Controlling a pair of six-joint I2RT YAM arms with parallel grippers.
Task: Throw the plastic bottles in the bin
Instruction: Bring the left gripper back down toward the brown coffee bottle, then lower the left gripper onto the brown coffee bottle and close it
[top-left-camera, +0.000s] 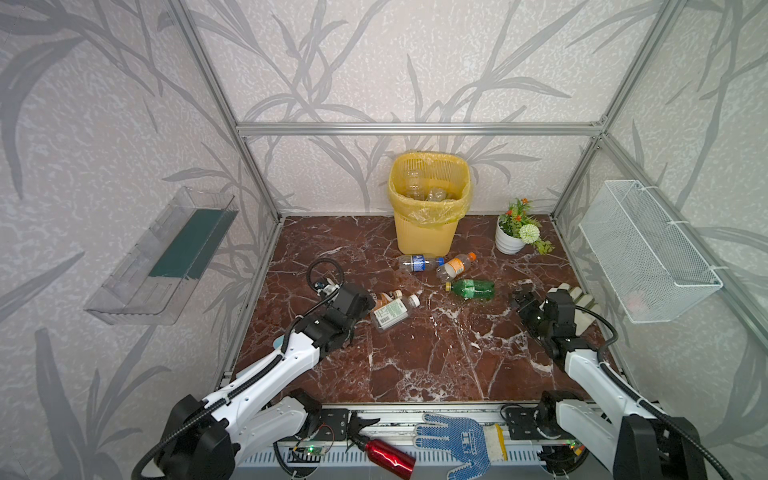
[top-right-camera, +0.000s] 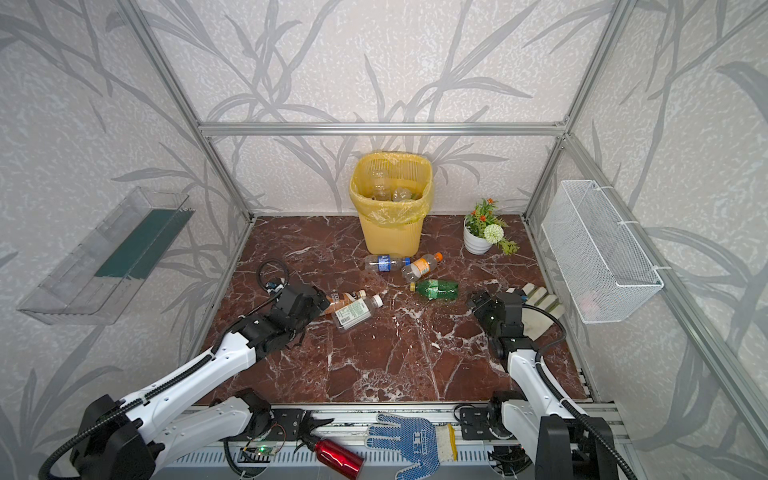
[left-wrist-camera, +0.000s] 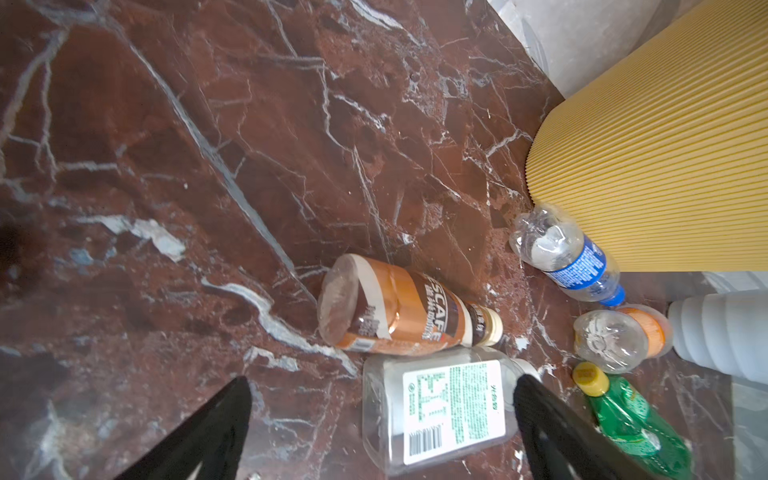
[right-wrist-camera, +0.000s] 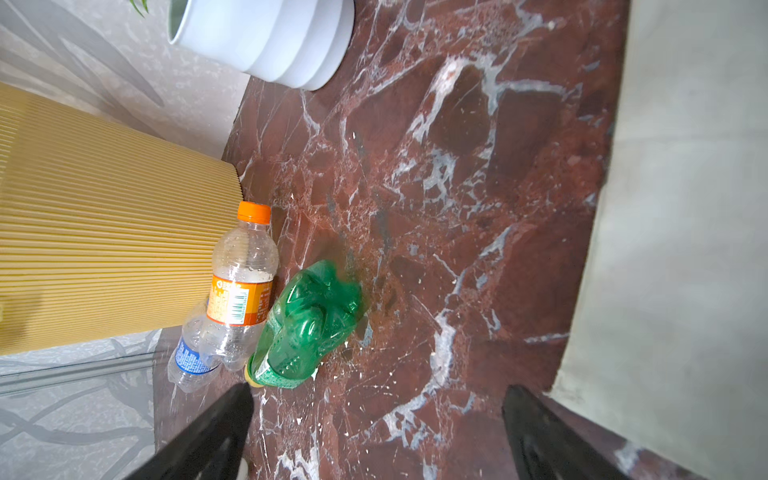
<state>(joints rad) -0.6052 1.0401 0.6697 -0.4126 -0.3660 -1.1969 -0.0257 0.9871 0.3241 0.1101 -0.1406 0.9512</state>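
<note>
The yellow bin (top-left-camera: 428, 224) stands at the back wall with clear bottles (top-left-camera: 432, 193) inside. On the marble floor lie a blue-label bottle (top-left-camera: 419, 262), an orange-cap bottle (top-left-camera: 455, 266) and a green bottle (top-left-camera: 471, 289). A brown bottle (left-wrist-camera: 399, 307) and a flat clear bottle (left-wrist-camera: 440, 411) lie side by side. My left gripper (left-wrist-camera: 384, 379) is open just over the flat clear bottle, whose neck end lies by one finger (left-wrist-camera: 540, 419). Right of the green bottle (right-wrist-camera: 307, 320), my right gripper (right-wrist-camera: 378, 387) is open over bare floor.
A white flower pot (top-left-camera: 510, 239) stands right of the bin. A white glove (top-left-camera: 579, 299) lies beside the right arm. A wire basket (top-left-camera: 648, 253) hangs on the right wall and a clear tray (top-left-camera: 166, 253) on the left. A red metal bottle (top-left-camera: 388, 455) and a blue glove (top-left-camera: 461, 446) lie on the front rail.
</note>
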